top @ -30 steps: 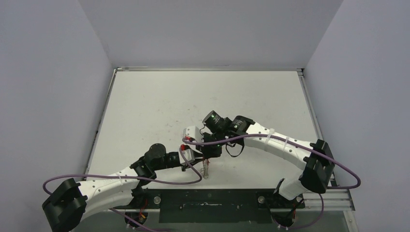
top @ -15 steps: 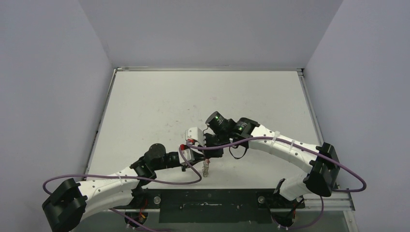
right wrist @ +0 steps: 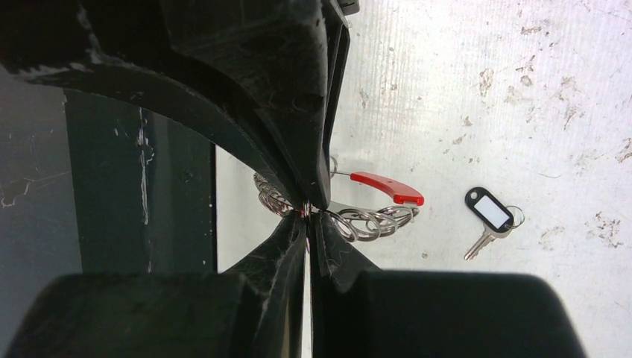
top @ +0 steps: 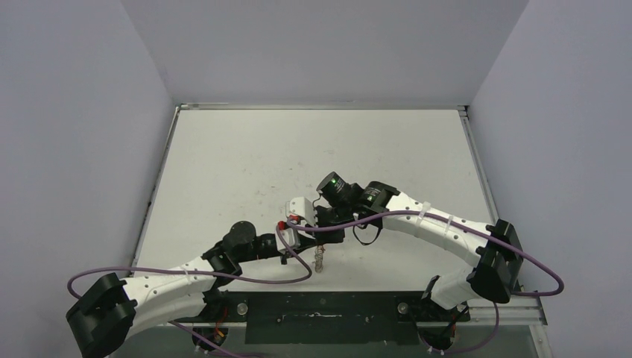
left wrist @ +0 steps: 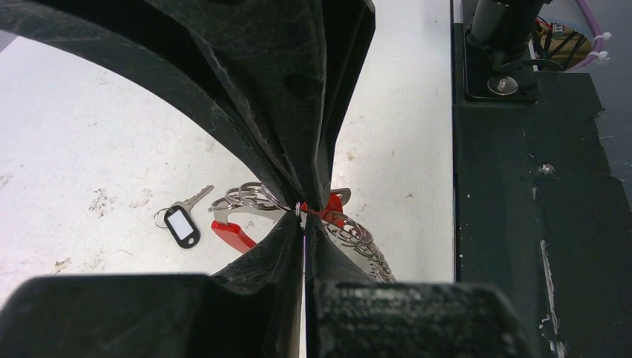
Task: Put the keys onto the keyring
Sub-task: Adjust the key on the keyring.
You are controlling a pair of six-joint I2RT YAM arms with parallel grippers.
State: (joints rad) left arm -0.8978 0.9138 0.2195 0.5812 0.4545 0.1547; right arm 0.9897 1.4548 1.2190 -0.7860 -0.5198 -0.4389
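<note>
Both arms meet over the near middle of the scuffed white counter (top: 298,149), and their 2 sets of black jaws stand tip to tip. The left jaws are pressed together on the thin wire of the large metal keyring with a red sleeve (left wrist: 232,233). The right jaws are also closed, pinching the same ring (right wrist: 387,188) at almost the same spot, so the wire passes through both grips. The red sleeve shows on either side of the pinch point, and many small silver rings are bunched along the wire. From above, part of the ring (top: 319,257) trails toward the black strip (top: 320,306) along the counter's near edge.

1 loose key lies flat on the counter, near the ring but clear of it. It is a small silver key with a dark oblong tag and white label (left wrist: 181,224). The right wrist view shows it too (right wrist: 488,215), with a tiny split ring at its head.
</note>
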